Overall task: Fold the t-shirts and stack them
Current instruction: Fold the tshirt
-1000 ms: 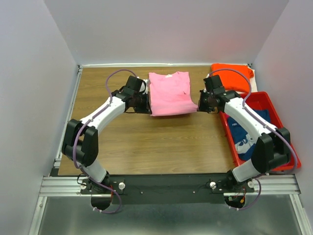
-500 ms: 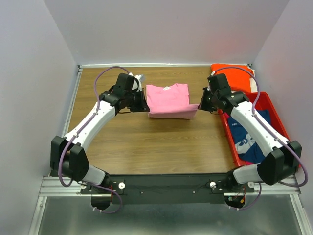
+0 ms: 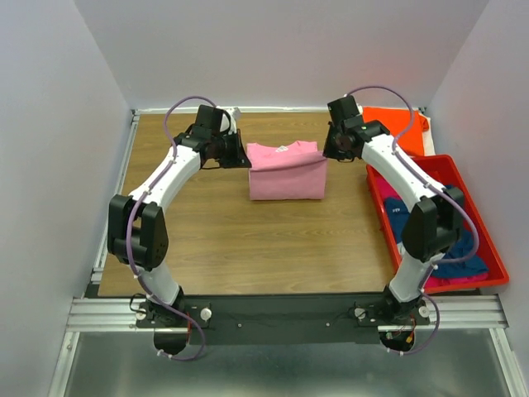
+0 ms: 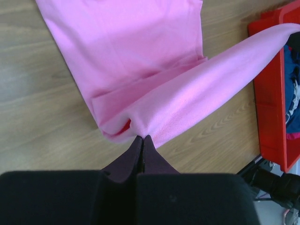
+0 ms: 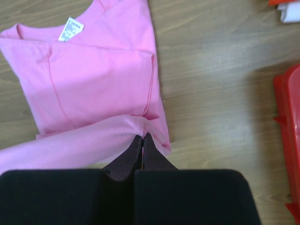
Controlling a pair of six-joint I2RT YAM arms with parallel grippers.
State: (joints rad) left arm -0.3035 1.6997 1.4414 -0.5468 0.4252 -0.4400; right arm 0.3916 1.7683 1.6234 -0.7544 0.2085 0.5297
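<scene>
Wooden surface (image 3: 223, 240) holds the pink t-shirt (image 3: 287, 180); left gripper (image 3: 246, 159) at ten o'clock, right gripper (image 3: 327, 154) at two, clamp its raised edge.

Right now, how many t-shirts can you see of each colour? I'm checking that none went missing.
pink t-shirt: 1
orange t-shirt: 1
white t-shirt: 1 (under the orange one)
navy t-shirt: 1
magenta t-shirt: 1 (only a sliver shows in the red bin)
Total: 5
</scene>
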